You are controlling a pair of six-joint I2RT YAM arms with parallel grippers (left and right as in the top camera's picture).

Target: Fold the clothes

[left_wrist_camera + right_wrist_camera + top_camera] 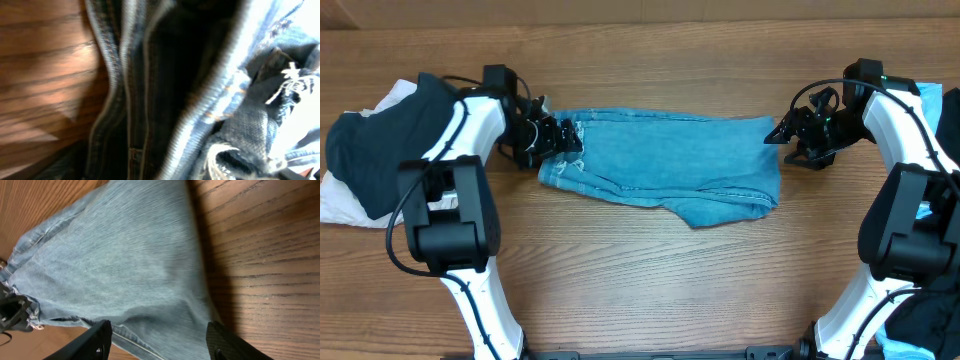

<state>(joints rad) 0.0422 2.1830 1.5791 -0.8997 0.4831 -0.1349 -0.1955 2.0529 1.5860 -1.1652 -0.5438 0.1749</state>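
Jeans (pixel 660 160) lie between navy top (pixel 370 150) and sky-blue cloth (pixel 948 105).

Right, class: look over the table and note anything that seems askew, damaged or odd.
The jeans lie in an uneven strip: near the right end a lower layer sags out past the long edge, so the edges do not line up. The hems at the left end are frayed.

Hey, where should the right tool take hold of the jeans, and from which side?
Grip the right end of the jeans, near its far corner, coming in low from the right with the right tool. That end lies flat in layers on the table, and the open tool faces it, so a finger could probably slide under.
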